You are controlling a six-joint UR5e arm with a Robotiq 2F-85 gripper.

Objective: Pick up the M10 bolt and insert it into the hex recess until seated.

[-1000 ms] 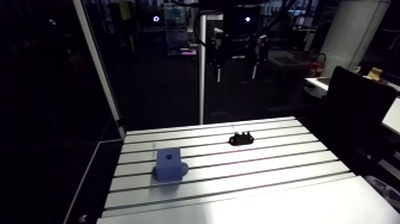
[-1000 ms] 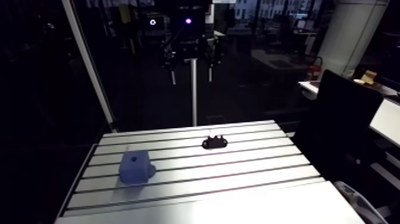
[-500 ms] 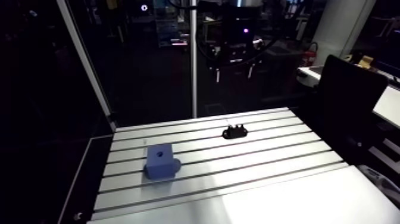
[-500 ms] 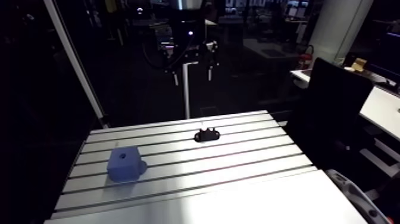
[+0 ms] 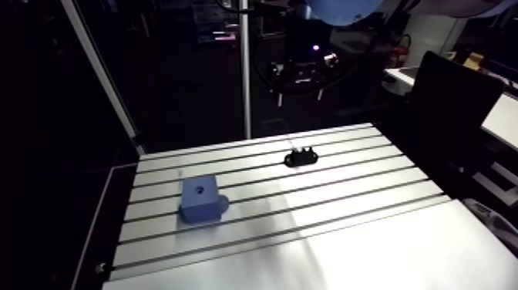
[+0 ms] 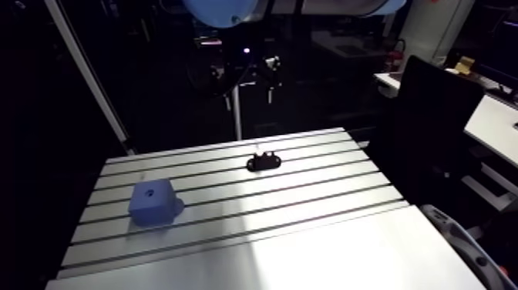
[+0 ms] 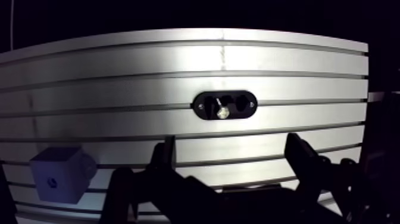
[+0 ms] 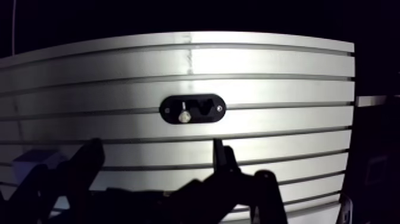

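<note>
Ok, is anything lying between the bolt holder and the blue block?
Nothing: only bare slotted table runs between the black holder and the blue block, clearest in the arm view.

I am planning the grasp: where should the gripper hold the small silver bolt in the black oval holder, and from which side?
Grip the small silver bolt by its exposed upper end, coming straight down from above. It seems to stand upright in the black oval holder, which hides its lower part, so a sideways approach would meet the holder.
</note>
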